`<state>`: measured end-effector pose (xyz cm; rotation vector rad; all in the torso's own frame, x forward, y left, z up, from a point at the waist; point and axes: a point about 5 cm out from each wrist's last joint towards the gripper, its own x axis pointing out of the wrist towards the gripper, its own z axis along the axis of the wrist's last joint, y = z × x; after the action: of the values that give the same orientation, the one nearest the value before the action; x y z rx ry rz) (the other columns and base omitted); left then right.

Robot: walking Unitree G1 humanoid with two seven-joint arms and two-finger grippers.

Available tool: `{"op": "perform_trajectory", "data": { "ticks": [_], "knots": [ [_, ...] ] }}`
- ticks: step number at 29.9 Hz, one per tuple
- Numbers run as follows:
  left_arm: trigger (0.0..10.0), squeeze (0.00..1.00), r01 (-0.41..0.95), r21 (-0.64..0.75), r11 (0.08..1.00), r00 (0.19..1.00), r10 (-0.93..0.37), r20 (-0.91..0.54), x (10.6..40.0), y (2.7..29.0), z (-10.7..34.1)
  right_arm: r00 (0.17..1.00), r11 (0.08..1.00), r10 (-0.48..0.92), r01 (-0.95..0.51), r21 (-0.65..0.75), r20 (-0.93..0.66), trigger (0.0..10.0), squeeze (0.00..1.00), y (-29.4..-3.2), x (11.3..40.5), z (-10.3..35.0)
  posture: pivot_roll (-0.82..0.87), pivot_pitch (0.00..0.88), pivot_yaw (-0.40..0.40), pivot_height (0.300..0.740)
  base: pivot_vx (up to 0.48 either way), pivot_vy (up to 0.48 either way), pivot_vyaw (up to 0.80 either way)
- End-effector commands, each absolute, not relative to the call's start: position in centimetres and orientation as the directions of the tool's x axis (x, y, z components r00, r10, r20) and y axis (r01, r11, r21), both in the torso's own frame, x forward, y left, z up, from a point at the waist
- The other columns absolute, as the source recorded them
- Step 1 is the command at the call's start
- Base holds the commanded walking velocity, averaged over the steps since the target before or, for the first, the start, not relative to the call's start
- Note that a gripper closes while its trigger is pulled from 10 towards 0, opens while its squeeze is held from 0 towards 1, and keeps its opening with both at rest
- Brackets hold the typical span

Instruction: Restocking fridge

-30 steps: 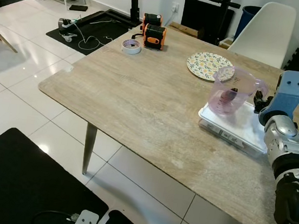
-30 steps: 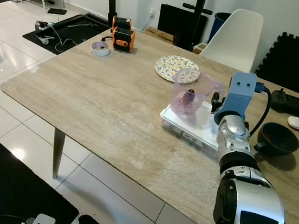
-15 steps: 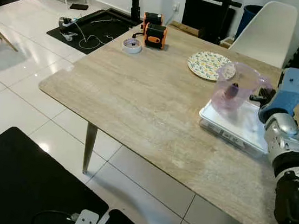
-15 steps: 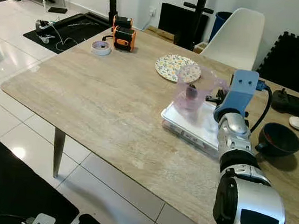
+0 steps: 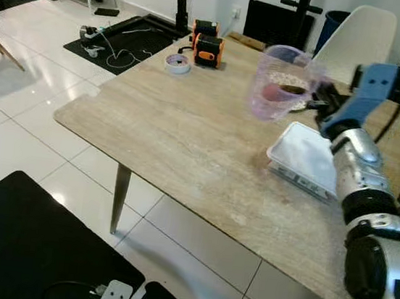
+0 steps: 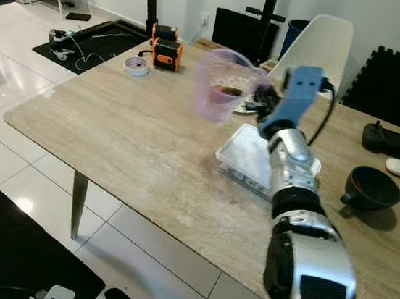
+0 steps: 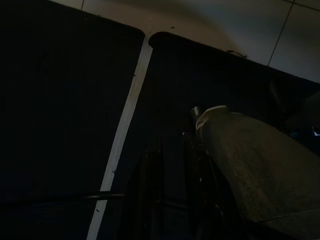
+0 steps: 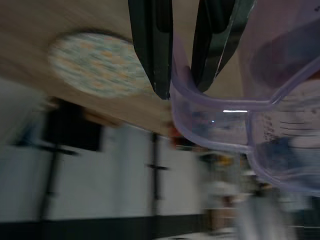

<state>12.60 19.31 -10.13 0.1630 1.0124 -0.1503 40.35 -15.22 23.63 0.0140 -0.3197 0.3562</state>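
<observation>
Holding: right gripper (image 8: 180, 92), fingers clamped on the handle of purple pitcher (image 5: 279, 83)
Pitcher: lifted above wooden table (image 5: 180, 132), beside white tray (image 5: 303, 153)
Left gripper (image 7: 172, 165): hanging idle, fingers' state unclear

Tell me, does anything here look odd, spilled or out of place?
Nothing looks spilled or broken. The one odd sight is the clear purple jug, which hangs in the air above the table, held by its handle in the right gripper. It looks about upright, with something dark inside. The white tray lies flat on the table.
</observation>
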Motion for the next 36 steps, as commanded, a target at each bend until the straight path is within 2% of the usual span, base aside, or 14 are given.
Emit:
{"op": "perform_trajectory", "data": {
  "ticks": [1,4,6,13,21,23,25,27,29,32,33,34,35,36],
  "knots": [
    [10.0,0.0,0.221,0.053,0.974,0.364,-0.032,-0.931,8.7,19.8,-11.4,0.873,0.92,0.386,-0.387,-0.058,0.298,0.0,0.0,-14.4,40.0,23.0,-0.03,0.037,-0.04,0.74,0.0,0.0,0.0],
    [10.0,0.0,0.22,0.054,0.974,0.365,-0.031,-0.931,8.8,19.9,-11.3,0.86,0.9,0.43,-0.433,-0.053,0.275,0.0,0.0,-12.9,39.5,21.8,-0.03,0.034,-0.04,0.74,0.0,0.0,0.0],
    [10.0,0.0,0.223,0.053,0.973,0.361,-0.032,-0.932,8.7,19.8,-11.4,0.838,0.863,0.503,-0.502,-0.062,0.212,0.0,0.0,-10.1,38.3,19.3,-0.04,0.033,-0.041,0.74,0.0,0.0,0.0],
    [10.0,0.0,0.228,0.047,0.973,0.35,-0.037,-0.936,8.4,19.4,-11.5,0.859,0.861,0.509,-0.506,-0.056,0.054,0.0,0.0,-6.5,36.3,14.4,-0.04,0.033,-0.043,0.74,0.0,0.0,0.0],
    [10.0,0.0,0.225,0.049,0.973,0.346,-0.032,-0.938,8.3,19.6,-11.5,0.915,0.907,0.399,-0.403,-0.123,-0.055,0.0,0.0,-7.1,36.1,12.8,-0.03,0.03,-0.041,0.74,0.0,0.0,0.0],
    [10.0,0.0,0.225,0.049,0.973,0.346,-0.032,-0.938,8.3,19.6,-11.5,0.915,0.907,0.399,-0.403,-0.123,-0.055,0.0,0.0,-7.1,36.1,12.8,-0.03,0.03,-0.041,0.74,0.0,0.0,0.0],
    [10.0,0.0,0.223,0.053,0.973,0.348,-0.028,-0.937,8.5,19.7,-11.5,0.948,0.936,0.308,-0.317,-0.15,-0.078,0.0,0.0,-8.2,36.3,12.6,-0.03,0.028,-0.042,0.74,0.0,0.0,0.0],
    [10.0,0.0,0.223,0.053,0.973,0.348,-0.028,-0.937,8.5,19.7,-11.5,0.948,0.936,0.308,-0.317,-0.15,-0.078,0.0,0.0,-8.2,36.3,12.6,-0.03,0.028,-0.042,0.74,0.0,0.0,0.0],
    [10.0,0.0,0.222,0.054,0.973,0.35,-0.027,-0.936,8.5,19.7,-11.5,0.97,0.956,0.231,-0.241,-0.169,-0.072,0.0,0.0,-9.2,36.4,12.6,-0.03,0.027,-0.044,0.74,0.0,0.0,0.0],
    [10.0,0.0,0.223,0.054,0.973,0.35,-0.028,-0.936,8.5,19.7,-11.5,0.973,0.958,0.218,-0.227,-0.175,-0.069,0.0,0.0,-9.4,36.4,12.7,-0.03,0.024,-0.044,0.74,0.0,0.0,0.0],
    [10.0,0.0,0.224,0.054,0.973,0.349,-0.029,-0.937,8.5,19.7,-11.5,0.978,0.958,0.195,-0.206,-0.199,-0.072,1.1,0.0,-9.7,36.4,12.6,-0.03,0.024,-0.044,0.74,0.0,0.0,0.0],
    [10.0,0.0,0.227,0.053,0.972,0.349,-0.031,-0.937,8.5,19.6,-11.5,0.98,0.959,0.175,-0.192,-0.208,-0.095,10.0,0.84,-10.1,36.4,12.3,-0.03,0.018,-0.047,0.74,0.0,0.0,0.0],
    [10.0,0.0,0.228,0.052,0.972,0.349,-0.031,-0.937,8.5,19.6,-11.5,0.977,0.959,0.183,-0.201,-0.201,-0.105,10.0,1.0,-10.1,36.3,12.2,-0.03,0.018,-0.047,0.74,0.0,0.0,0.0],
    [10.0,0.0,0.228,0.052,0.972,0.349,-0.031,-0.937,8.5,19.6,-11.5,0.977,0.959,0.183,-0.201,-0.201,-0.105,10.0,1.0,-10.1,36.3,12.2,-0.03,0.018,-0.047,0.74,0.0,0.0,0.0]
  ]
}}
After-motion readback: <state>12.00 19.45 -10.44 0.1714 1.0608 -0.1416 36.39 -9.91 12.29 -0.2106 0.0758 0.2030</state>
